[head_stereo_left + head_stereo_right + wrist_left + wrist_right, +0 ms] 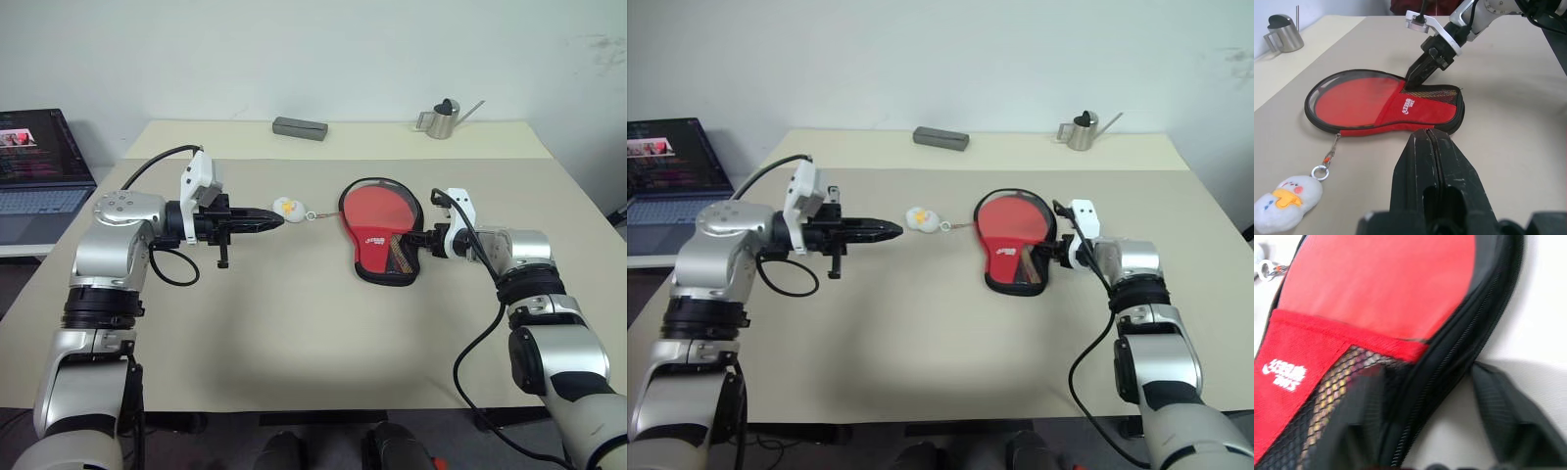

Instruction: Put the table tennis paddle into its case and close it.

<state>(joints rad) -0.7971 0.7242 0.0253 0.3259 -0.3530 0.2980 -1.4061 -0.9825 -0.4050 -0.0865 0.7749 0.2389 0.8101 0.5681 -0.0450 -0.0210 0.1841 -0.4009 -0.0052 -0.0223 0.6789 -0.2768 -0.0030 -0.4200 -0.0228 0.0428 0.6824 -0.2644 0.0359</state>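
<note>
The table tennis paddle (380, 217), a round red rubber-faced bat with a wooden handle striped red and yellow, lies inside the case (363, 270), a black paddle-shaped fabric zip cover with red lining and a grey-mesh pocket. The case lies open on the beige bench (294, 333), right of centre; the handle shows through the mesh beside the white logo on red.

Right gripper (419, 243): at the case's right edge, near the handle end. In the right wrist view its fingers (1508, 416) stand apart, one on each side of the black zipped rim, one over the mesh, the other on the bare bench outside. Judged to be about to pinch the rim; contact not yet clear.

Left gripper (263, 222): hovers above the bench, pointing toward the case, fingers pressed together and holding nothing. Just beyond its tip lies the small white-and-yellow plush charm (287, 208), joined by a ring and cord to the case's far-left rim.

Far edge of the bench: grey rectangular block (300, 127) and a small steel watering can (443, 117). An open laptop (39, 176) sits on a side surface to the left.

Step in hand, as judged: paddle is in; closing remains. To do it well, grip the rim deeply enough to catch the fabric, not only the zip teeth. Keep the lower finger from snagging the mesh. The case is light and may slide, so the left gripper could pin the charm side or the cord. The cover flap itself is not clearly made out.
</note>
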